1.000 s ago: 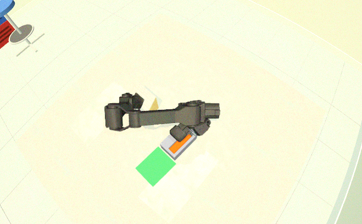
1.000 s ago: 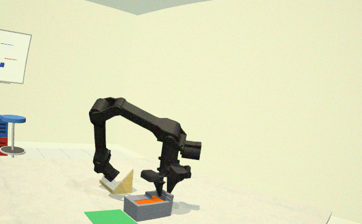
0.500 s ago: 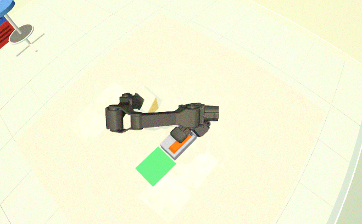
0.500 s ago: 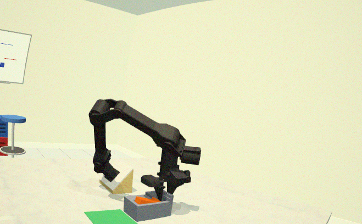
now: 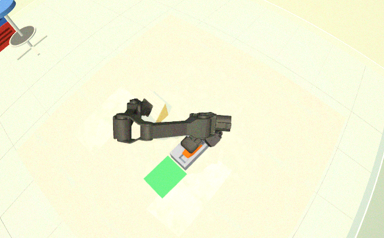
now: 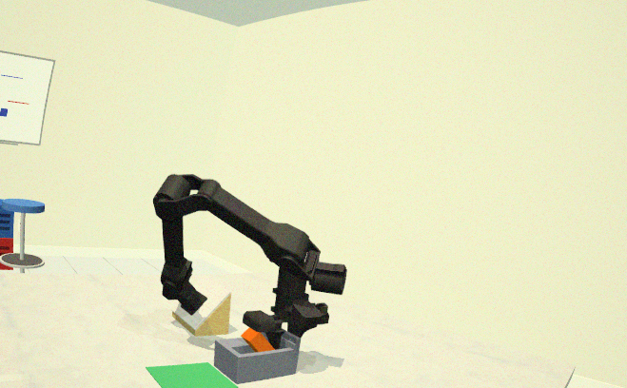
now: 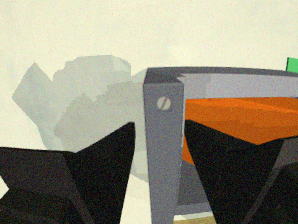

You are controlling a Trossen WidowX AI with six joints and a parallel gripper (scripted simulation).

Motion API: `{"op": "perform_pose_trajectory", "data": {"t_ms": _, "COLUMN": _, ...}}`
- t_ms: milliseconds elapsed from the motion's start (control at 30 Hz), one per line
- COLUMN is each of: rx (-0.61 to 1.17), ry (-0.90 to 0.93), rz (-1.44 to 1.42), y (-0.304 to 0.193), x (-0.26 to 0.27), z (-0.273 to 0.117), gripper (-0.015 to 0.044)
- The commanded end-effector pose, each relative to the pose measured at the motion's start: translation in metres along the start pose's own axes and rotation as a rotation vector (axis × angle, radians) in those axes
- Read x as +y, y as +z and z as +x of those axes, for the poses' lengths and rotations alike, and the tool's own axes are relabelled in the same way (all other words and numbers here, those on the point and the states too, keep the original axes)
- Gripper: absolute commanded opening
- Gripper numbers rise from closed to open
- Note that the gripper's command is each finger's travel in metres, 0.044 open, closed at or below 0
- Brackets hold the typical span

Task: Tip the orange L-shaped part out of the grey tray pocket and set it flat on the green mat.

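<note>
Exterior view: pincer (image 6: 284, 332), half spread and pinching nothing, bears on orange part (image 6: 256, 339), tipping its far end above grey tray (image 6: 252, 363).

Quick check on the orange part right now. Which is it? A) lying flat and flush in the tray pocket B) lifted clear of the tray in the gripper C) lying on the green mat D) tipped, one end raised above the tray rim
D: in the exterior view the orange part slants up out of the grey tray, with the gripper down on its far end; the green mat is bare.
</note>
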State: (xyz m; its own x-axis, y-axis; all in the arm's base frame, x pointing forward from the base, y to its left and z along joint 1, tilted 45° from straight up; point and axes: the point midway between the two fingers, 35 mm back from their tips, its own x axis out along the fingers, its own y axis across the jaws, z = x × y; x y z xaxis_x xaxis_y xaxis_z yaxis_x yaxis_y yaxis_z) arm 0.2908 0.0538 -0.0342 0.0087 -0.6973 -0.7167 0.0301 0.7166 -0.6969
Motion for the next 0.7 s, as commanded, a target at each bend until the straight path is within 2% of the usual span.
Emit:
{"op": "perform_pose_trajectory", "data": {"t_ms": 0, "rx": 0.001, "ry": -0.008, "rz": -0.003, "y": -0.0003, "x": -0.0018, "z": 0.0021, "gripper": 0.0180}}
{"op": "perform_pose_trajectory", "data": {"t_ms": 667, "rx": 0.000, "ry": -0.004, "rz": -0.002, "y": -0.0002, "x": 0.0055, "z": -0.0058, "gripper": 0.0180}}
